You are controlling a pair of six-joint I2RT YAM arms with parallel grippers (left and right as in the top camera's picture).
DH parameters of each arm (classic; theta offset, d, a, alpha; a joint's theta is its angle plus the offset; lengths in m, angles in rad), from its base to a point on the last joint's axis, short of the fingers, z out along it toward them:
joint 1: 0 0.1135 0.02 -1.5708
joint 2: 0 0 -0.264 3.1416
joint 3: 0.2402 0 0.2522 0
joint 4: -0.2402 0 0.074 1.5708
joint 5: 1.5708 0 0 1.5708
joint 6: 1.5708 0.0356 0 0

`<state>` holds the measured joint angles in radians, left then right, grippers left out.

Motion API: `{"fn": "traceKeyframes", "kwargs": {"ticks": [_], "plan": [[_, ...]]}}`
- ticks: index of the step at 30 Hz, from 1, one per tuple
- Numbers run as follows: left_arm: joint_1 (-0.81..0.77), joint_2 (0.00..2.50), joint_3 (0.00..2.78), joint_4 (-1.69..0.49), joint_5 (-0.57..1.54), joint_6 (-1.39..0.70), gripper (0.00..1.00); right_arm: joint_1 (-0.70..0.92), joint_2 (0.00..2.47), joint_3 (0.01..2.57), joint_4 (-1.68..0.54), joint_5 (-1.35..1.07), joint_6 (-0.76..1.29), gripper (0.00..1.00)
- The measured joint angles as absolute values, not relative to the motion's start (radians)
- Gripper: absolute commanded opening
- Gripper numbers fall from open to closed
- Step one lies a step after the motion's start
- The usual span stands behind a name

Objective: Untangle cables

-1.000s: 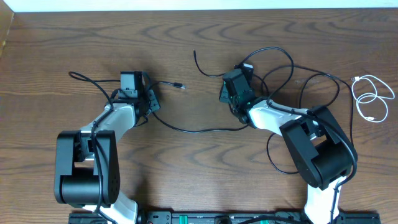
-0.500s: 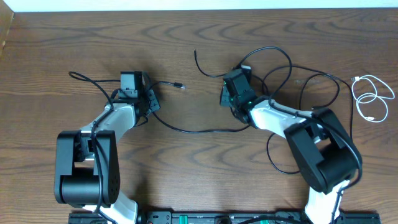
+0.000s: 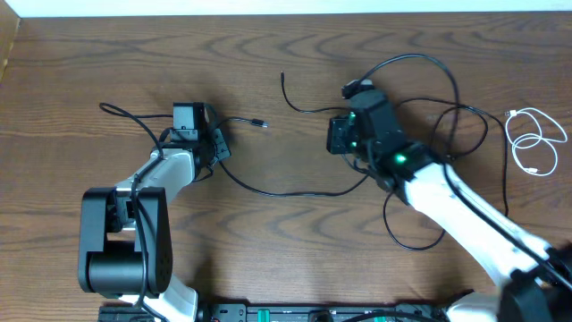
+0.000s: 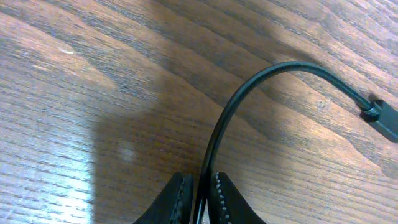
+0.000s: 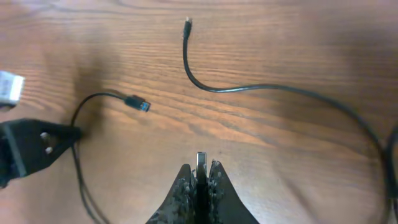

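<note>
The left claw (image 4: 199, 190) was clamped on a black cable (image 4: 236, 106), which curved away ahead of it to a small plug (image 4: 382, 117) lying on the wooden tabletop (image 4: 74, 93). The right claw (image 5: 200, 171) was pressed together on a thin pale plug end (image 5: 201, 158). Ahead of it a second black cable (image 5: 249, 89) lay curved. A white cable (image 3: 540, 139) lay coiled well apart, to its right.

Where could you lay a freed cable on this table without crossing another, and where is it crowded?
Bare wood: the far-left table strip beside the left arm; the near middle, between both arms below the long black cable. Crowded: black loops around the right gripper, white cable beside.
</note>
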<state>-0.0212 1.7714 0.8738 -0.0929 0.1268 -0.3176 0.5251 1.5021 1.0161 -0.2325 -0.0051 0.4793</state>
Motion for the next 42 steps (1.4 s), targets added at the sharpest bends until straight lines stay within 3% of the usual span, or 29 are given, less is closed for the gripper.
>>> {"fn": "traceKeyframes", "kwargs": {"ticks": [9,18,30,42], "plan": [[-0.021,1.771,0.874,-0.090,0.160,-0.318,0.15,0.402,1.387,1.016,-0.569,0.061,0.462,0.01],[-0.022,1.771,0.874,-0.087,0.171,-0.318,0.22,0.261,1.385,1.014,-0.889,0.156,0.477,0.01],[-0.021,1.771,0.874,-0.086,0.175,-0.318,0.23,0.091,1.385,1.014,-1.021,0.260,0.510,0.01],[-0.021,1.771,0.874,-0.085,0.175,-0.318,0.23,0.059,1.385,1.010,-1.055,0.377,0.513,0.01]]}}
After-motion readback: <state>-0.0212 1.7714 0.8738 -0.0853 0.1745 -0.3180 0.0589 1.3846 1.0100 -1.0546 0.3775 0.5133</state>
